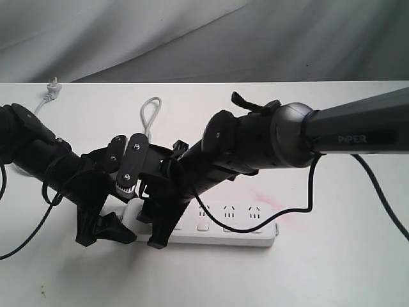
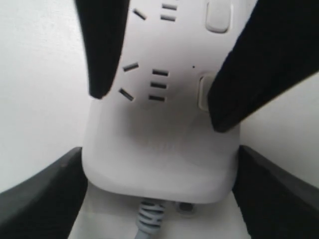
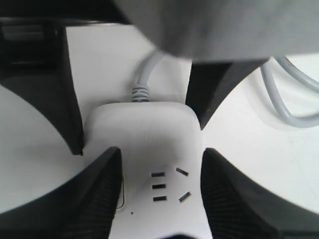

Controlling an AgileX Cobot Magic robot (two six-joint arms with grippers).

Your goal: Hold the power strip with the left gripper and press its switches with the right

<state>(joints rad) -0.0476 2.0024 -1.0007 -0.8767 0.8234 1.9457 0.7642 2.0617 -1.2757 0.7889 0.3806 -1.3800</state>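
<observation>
- Strip [image 1: 236, 230]: lies flat on desk [image 1: 332, 281], sockets up. Runs lengthwise across ext. view, low centre, cord end toward the L arm.
- Cord [image 1: 150, 112]: grey. Leaves the strip end between the L pincer's fingers and loops on desk behind the arms.
- Plug [image 1: 53, 84]: lies near the desk's far edge, well apart from strip.
- L pincer [image 2: 159, 154]: straddles the strip's cord end, one finger [image 2: 45, 199] against each long side. Both appear in contact w/ the casing, so it reads as clamped on strip.
- R pincer [image 3: 159, 152]: fingers apart, down over the first socket group, just beside L pincer. Its arm reaches across the middle from the R side of ext. view.
- R pincer's fingers [image 3: 94, 199]: ribbed pads. One tip sits at the strip's edge opposite the switch row. The other covers most of the 1st switch [image 2: 201, 92]. Contact or pressure there: cannot tell.
- 2nd switch [image 2: 219, 15]: uncovered, next along the row.
- Rest of strip: socket groups and switches beyond R pincer show uncovered in ext. view.
- Desk: white, w/ a faint pink smear [image 1: 275, 199] just behind the strip's free end.
- Backdrop: grey cloth [image 1: 192, 38] behind desk.
</observation>
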